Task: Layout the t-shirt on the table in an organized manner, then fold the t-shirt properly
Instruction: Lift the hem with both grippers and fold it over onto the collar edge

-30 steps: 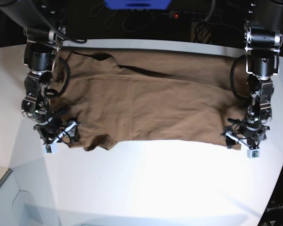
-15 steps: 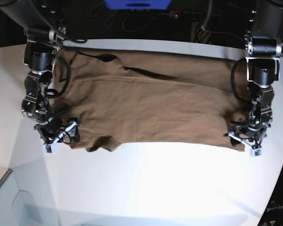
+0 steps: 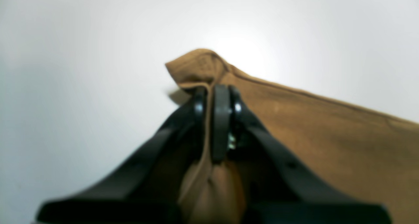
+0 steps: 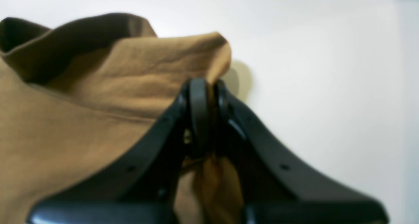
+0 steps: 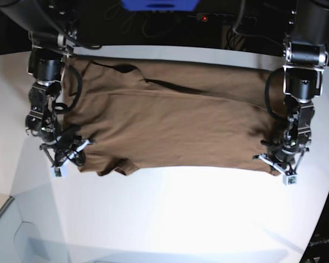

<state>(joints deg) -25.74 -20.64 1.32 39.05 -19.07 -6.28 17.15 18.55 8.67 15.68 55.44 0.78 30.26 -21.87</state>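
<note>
The brown t-shirt [image 5: 170,120] lies spread widthwise on the white table [image 5: 170,213], with wrinkles and a fold near the far edge. My left gripper [image 5: 278,166] is at the shirt's near corner on the right of the base view. The left wrist view shows my left gripper [image 3: 216,93] shut on a pinched corner of the t-shirt [image 3: 327,125]. My right gripper [image 5: 67,155] is at the near corner on the left. In the right wrist view my right gripper [image 4: 203,86] is shut on a bunched edge of the t-shirt [image 4: 98,102].
The table's curved edge [image 5: 5,211] runs along the lower left. Behind the far edge are dark cables, a blue object [image 5: 159,4] and a small red light [image 5: 205,18]. Both arms [image 5: 44,71] stand upright over the shirt's two ends.
Both grippers have gone from open to shut, pinching the shirt's near corners. The left one has dropped a little closer to the cloth.
</note>
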